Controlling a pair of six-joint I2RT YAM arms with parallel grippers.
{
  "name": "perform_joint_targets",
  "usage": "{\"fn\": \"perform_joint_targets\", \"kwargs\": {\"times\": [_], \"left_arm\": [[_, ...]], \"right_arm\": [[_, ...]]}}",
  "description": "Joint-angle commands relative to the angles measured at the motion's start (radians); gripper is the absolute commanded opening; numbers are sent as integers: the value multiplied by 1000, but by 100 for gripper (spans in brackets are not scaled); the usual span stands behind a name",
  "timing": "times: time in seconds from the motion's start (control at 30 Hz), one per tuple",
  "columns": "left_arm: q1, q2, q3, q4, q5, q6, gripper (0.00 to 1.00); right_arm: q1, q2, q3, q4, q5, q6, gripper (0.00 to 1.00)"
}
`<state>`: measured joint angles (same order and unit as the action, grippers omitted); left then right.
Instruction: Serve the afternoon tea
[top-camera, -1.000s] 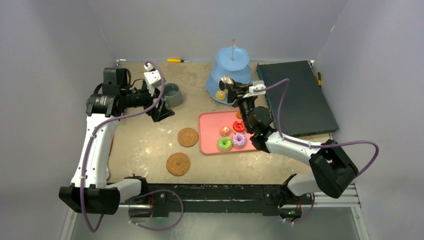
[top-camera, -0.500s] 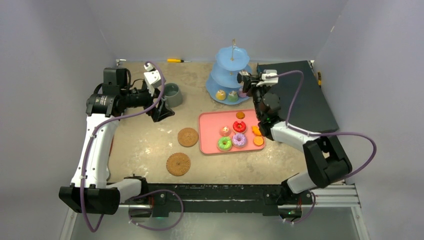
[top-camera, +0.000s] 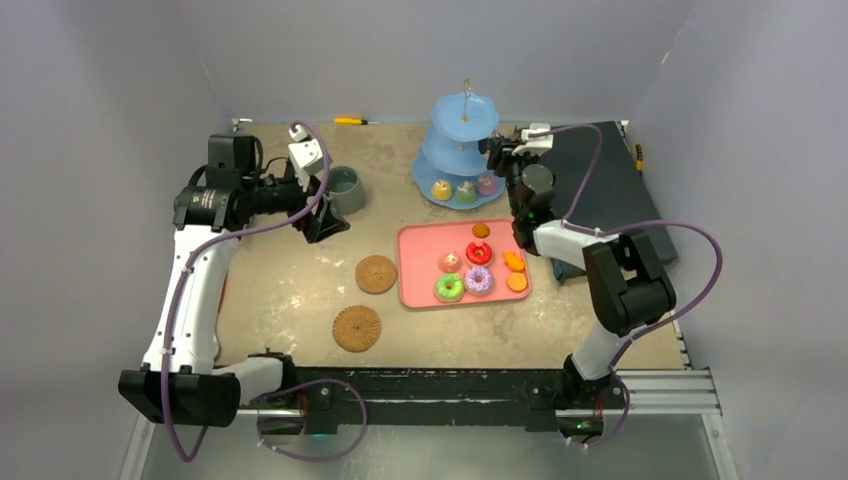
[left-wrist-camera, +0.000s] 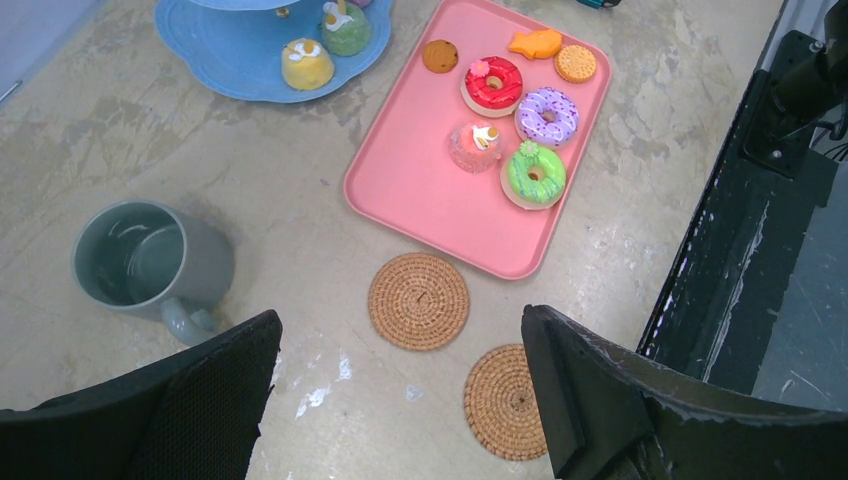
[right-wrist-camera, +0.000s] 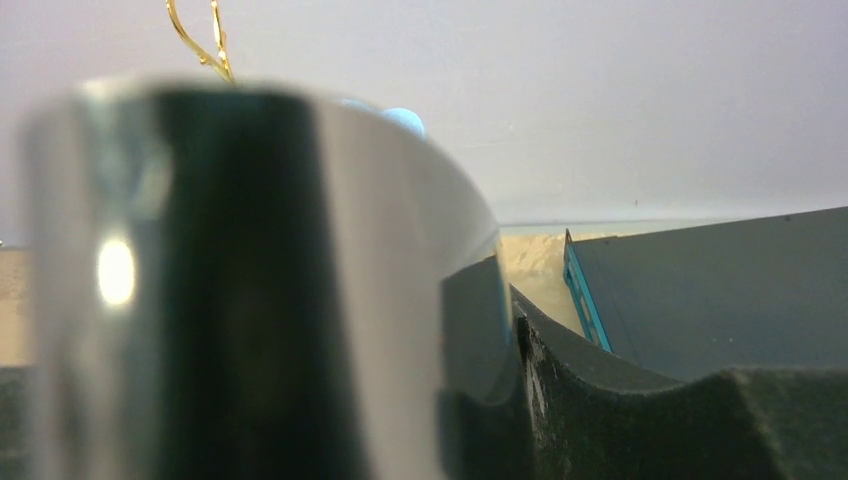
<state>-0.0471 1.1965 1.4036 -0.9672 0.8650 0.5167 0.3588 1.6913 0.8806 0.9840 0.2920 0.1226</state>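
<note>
Afternoon tea is split across the sandy counter (top-camera: 290, 290). Three little cupcakes, yellow (top-camera: 441, 189), green (top-camera: 466, 192) and pink (top-camera: 487, 184), sit on the bottom tier of the blue three-tier stand (top-camera: 425, 175) at 12 o'clock. At 6 o'clock of the stand the pink plastic tray (top-camera: 410, 270) carries a green-iced doughnut (top-camera: 449, 288), a purple one (top-camera: 478, 280), a red one (top-camera: 479, 253) and some smaller pieces. The grey-green ceramic mug (top-camera: 345, 188) stands at 10 o'clock, and two round woven brown coasters (top-camera: 376, 274) (top-camera: 357, 328) lie at 9 and 7 o'clock of the tray. I see no white mug. My left claw (left-wrist-camera: 400, 318) hangs high beside the mug, spread wide and empty. My right claw (top-camera: 497, 152) is up against the stand at its 3 o'clock side, about half closed on what I take for a shiny silver metal canister, though that view is badly blurred. I judge the treats light and small, and apt to roll or tip. I would pinch each low across its sides, under the topping, with little force. The mug looks stiff, heavier and smooth-glazed, so I would grip its wall at the rim or take its handle. The coasters are thin and flat, so only their edges offer a hold.
</note>
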Motion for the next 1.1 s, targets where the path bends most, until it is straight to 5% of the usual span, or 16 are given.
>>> {"fn": "perform_joint_targets", "kwargs": {"times": [0.0, 0.43, 0.8, 1.07], "left_arm": [[4, 7, 43, 7, 20, 7, 89], [4, 8, 45, -2, 16, 15, 89], [4, 8, 39, 3, 22, 12, 89], [4, 1, 37, -4, 22, 14, 89]], "right_arm": [[-4, 23, 82, 90, -29, -11, 50], [-4, 115, 151, 85, -50, 4, 52], [-4, 73, 91, 124, -34, 6, 73], [-4, -50, -42, 129, -24, 32, 71]]}}
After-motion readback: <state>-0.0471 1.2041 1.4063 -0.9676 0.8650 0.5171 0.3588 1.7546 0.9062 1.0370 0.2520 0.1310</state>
